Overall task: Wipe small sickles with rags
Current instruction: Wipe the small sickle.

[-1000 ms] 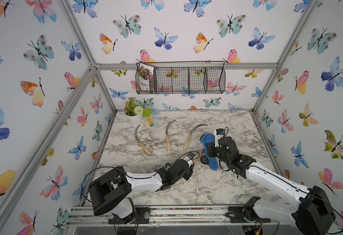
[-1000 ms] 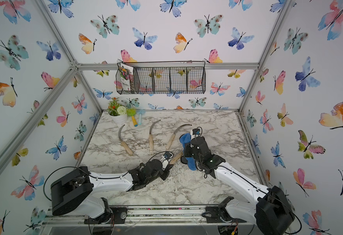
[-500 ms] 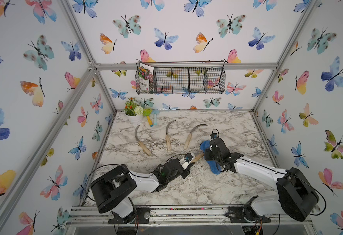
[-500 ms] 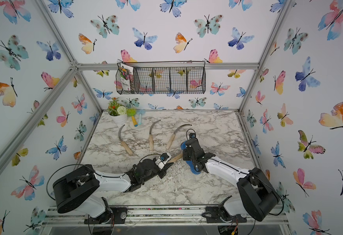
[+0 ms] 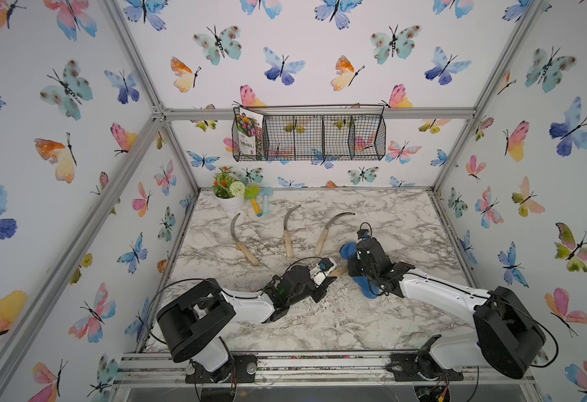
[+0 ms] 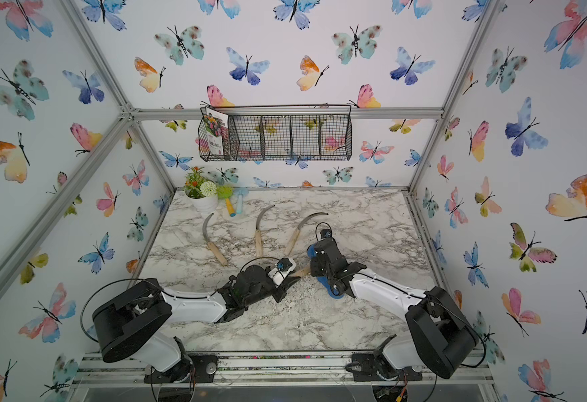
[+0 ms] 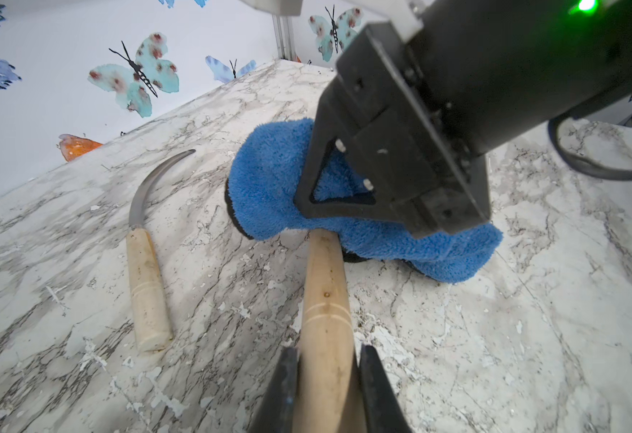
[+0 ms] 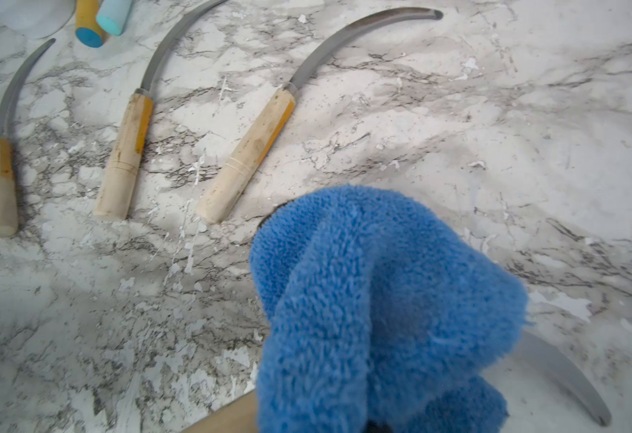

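Rigid and light with a thin sharp blade, so best taken by the wooden handle of the small sickle [image 7: 325, 300], as now pinched in the left claw [image 7: 325, 378]. Just ahead of it, draped limp and soft over the blade, the blue rag [image 7: 269, 176], gripped by the closed right claw [image 7: 335, 210]; three more sickles [image 5: 287, 243] lying beyond.

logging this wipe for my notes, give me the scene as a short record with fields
left claw: shut on the wooden handle of the held sickle
right claw: shut on the blue rag, which drapes over that sickle just past the handle
blade: tip shows beyond the rag
rest: three loose sickles lie apart in a row on the marble table
far corner: flower pot, toy tool handles
back wall: wire basket
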Motion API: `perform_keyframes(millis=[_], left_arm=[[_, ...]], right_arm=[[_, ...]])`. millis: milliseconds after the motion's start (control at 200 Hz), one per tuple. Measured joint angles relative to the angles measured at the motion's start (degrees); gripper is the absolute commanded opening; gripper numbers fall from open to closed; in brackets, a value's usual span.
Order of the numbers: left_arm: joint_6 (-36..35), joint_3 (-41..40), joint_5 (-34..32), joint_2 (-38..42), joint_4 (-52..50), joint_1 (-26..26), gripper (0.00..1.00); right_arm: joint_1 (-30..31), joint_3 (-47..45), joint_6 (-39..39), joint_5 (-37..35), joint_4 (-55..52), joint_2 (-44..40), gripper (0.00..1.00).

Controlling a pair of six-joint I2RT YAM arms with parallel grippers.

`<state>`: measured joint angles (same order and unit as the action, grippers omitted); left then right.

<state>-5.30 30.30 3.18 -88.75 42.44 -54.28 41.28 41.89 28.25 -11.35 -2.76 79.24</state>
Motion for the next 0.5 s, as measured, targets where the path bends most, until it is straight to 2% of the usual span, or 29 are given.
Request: perform_keyframes(millis=[310,501], left_arm=[[-0.9,-0.1,4.4,0.2,-0.3,1.8,0.0],[-0.9,-0.2,4.4,0.2,-0.9,2.1,0.0]], right_arm=[[8.2,-0.5,0.5,7.2,1.7,-6.0,0.02],[8.9,-1.3,0.7,9.1,3.3,-5.7,0.03]])
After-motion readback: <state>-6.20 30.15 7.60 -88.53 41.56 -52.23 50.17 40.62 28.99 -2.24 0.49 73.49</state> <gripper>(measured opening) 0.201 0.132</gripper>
